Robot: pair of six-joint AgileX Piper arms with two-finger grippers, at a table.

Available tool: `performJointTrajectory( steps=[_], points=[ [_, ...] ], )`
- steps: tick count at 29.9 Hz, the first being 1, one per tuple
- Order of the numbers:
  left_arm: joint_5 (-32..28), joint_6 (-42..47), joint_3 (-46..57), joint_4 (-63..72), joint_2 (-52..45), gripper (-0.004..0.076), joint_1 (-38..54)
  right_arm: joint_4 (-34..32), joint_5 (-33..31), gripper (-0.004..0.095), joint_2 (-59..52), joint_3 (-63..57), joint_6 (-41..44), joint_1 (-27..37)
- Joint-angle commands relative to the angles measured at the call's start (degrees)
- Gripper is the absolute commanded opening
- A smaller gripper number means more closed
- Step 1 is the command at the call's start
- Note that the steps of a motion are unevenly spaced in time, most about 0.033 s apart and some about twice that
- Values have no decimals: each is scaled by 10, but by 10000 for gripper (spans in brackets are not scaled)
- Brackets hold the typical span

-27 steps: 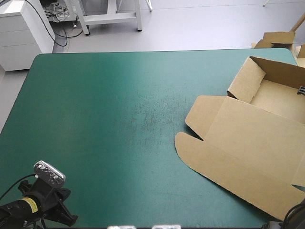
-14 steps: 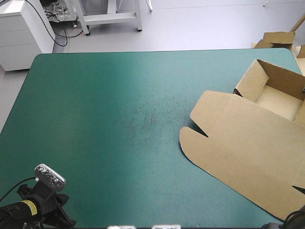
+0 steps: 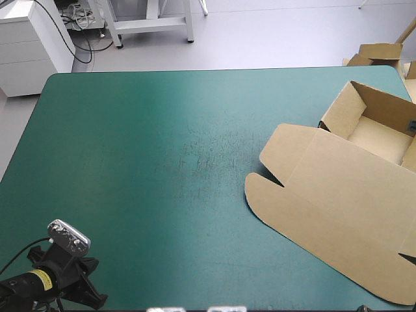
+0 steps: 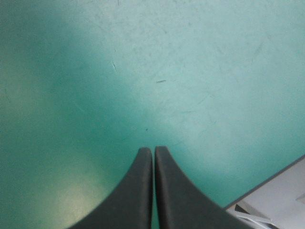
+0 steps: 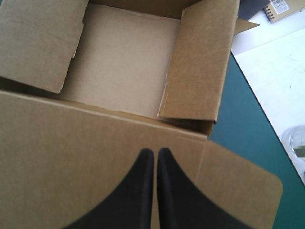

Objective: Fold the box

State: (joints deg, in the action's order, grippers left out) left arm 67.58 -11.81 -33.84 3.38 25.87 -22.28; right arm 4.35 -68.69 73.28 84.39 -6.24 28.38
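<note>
The brown box (image 3: 338,195) lies at the right side of the worktop (image 3: 149,149). Its tray (image 3: 377,127) has raised walls and sits by the far right corner, and its lid (image 3: 325,201) lies flat on the teal-green cover. The right pincer (image 5: 155,151) is closed, its black fingers meeting in a point over the lid, with the open tray ahead. The left pincer (image 4: 153,150) is likewise closed and empty over bare cover at the near left corner, well apart from the box.
</note>
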Motion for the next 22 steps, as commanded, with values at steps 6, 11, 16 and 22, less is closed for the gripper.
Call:
performJointTrajectory(
  steps=[6,11,16,22],
  points=[
    [-94,-1,-13,46,-2,-8,-3,0,37,-14,-187,-124,-9,-28],
    [-114,-9,22,50,-10,-8,-3,-1,37,-15,-242,-207,-30,-120],
    [-102,-9,36,50,-33,-8,-3,-15,29,-16,-288,-275,-39,-196],
    [-104,-9,36,49,-54,-8,-3,-11,61,-16,-349,-351,-46,-232]
  ],
)
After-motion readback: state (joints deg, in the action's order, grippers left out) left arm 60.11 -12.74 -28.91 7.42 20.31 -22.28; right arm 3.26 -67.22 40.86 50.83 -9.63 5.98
